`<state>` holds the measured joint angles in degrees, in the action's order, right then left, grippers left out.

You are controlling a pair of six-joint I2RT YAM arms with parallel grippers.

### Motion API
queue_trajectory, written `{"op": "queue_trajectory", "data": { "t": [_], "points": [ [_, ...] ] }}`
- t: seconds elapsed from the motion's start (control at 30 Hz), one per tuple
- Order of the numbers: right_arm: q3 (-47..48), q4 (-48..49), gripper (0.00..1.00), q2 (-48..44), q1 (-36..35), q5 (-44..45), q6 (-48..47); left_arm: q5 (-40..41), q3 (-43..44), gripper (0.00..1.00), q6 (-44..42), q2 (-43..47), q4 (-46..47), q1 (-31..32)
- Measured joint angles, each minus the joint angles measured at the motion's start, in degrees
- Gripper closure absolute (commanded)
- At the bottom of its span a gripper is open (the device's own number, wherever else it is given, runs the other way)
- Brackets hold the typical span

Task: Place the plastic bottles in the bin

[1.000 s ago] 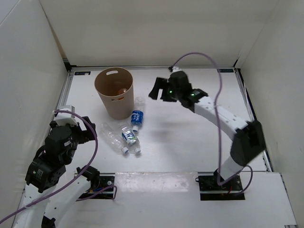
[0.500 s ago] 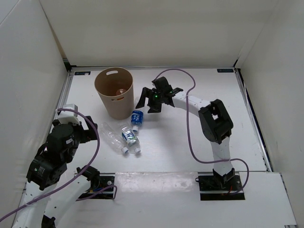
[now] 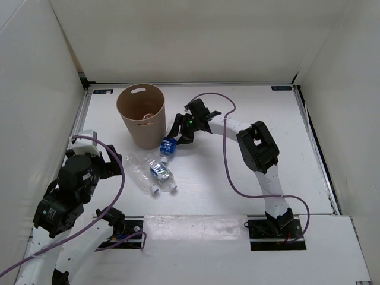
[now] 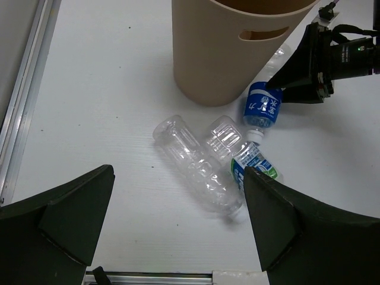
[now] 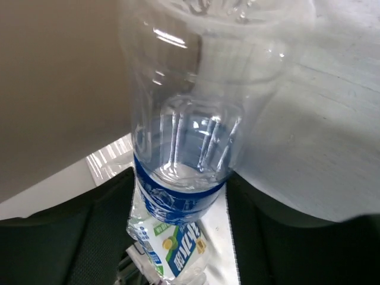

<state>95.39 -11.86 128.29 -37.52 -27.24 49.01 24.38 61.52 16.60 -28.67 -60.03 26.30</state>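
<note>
The tan bin (image 3: pixel 141 119) stands upright at the back left, with something orange (image 3: pixel 149 113) faintly visible inside. A clear bottle with a blue label (image 3: pixel 168 145) lies against the bin's foot. My right gripper (image 3: pixel 180 132) is closing on its clear upper half, and in the right wrist view the bottle (image 5: pixel 181 178) fills the gap between the dark fingers (image 5: pixel 89 237). Two more clear bottles lie side by side nearer me, one plain (image 4: pixel 196 159) and one labelled (image 4: pixel 252 161). My left gripper (image 4: pixel 178 237) hovers open just short of them, holding nothing.
White walls close in the table on three sides. A metal rail (image 4: pixel 27 89) runs along the left edge. The right arm's purple cable (image 3: pixel 228 160) loops over the table's middle. The bin's handle slot (image 4: pixel 263 34) faces my left wrist camera.
The right arm swung left and down to the blue-labelled bottle beside the bin, and its fingers began closing on it. The bottle shifted slightly. The left arm stayed put.
</note>
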Motion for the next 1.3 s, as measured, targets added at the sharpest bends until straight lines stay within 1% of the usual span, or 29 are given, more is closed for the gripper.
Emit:
{"op": "queue_trajectory", "data": {
  "t": [0.07, 0.1, 0.13, 0.3, 0.33, 0.37, 0.43, 0.47, 0.5, 0.53, 0.57, 0.6, 0.63, 0.9, 1.3],
  "points": [
    [0.5, 0.1, 0.40, 0.8, 0.1, -1.1, 0.6, 0.0, 0.0, 0.00, 0.0, 0.0, 0.0, 0.0],
    [0.6, 0.2, 0.40, 1.0, 0.1, -1.7, 1.1, 0.0, 0.0, 0.00, 0.0, 0.0, 0.0, 0.0],
    [0.8, 0.4, 0.44, 1.5, 0.1, -2.5, 1.6, 0.0, 0.0, 0.00, 0.0, 0.0, 0.0, 0.0],
    [0.8, 1.0, 0.54, 1.6, 0.1, -3.8, 2.4, 0.0, 0.0, 0.00, 0.0, 0.0, 0.0, 0.0],
    [0.8, 1.1, 0.54, 1.6, 0.1, -4.0, 2.6, 0.0, 0.0, 0.00, 0.0, 0.0, 0.0, 0.0],
    [0.6, 1.4, 0.52, 1.6, 0.2, -4.2, 2.9, 0.0, 0.0, 0.00, 0.0, 0.0, 0.0, 0.0],
    [0.3, 2.2, 0.44, 1.6, 0.2, -4.3, 3.2, 0.0, 0.0, 0.00, 0.0, 0.0, 0.0, 0.0],
    [0.0, 2.3, 0.40, 1.6, 0.3, -4.3, 3.2, 0.0, 0.0, 0.00, 0.0, 0.0, 0.0, 0.0],
    [-0.3, 2.2, 0.33, 1.6, 0.3, -4.4, 3.2, 0.0, 0.0, 0.00, 0.0, 0.0, 0.0, 0.0],
    [-0.5, 2.2, 0.31, 1.6, 0.3, -4.4, 3.3, 0.0, 0.0, 0.00, 0.0, 0.0, 0.0, 0.0],
    [-0.7, 2.1, 0.26, 1.6, 0.3, -4.3, 3.3, 0.0, 0.0, 0.00, 0.0, 0.0, 0.0, 0.0],
    [-0.9, 1.9, 0.19, 1.6, 0.2, -4.3, 3.3, 0.0, 0.0, 0.00, 0.0, 0.0, 0.0, 0.0],
    [-1.0, 1.9, 0.10, 1.6, 0.2, -4.1, 3.3, 0.0, 0.0, 0.00, 0.0, 0.0, 0.0, 0.0],
    [1.0, -1.7, 0.10, 2.1, -1.0, -3.1, 2.8, 0.0, 0.0, 0.00, 0.0, 0.0, 0.0, 0.0],
    [2.9, -1.9, 0.10, 3.4, -2.4, -3.3, 2.9, 0.0, 0.0, 0.00, 0.0, 0.9, 0.0, 0.0]
  ]
}}
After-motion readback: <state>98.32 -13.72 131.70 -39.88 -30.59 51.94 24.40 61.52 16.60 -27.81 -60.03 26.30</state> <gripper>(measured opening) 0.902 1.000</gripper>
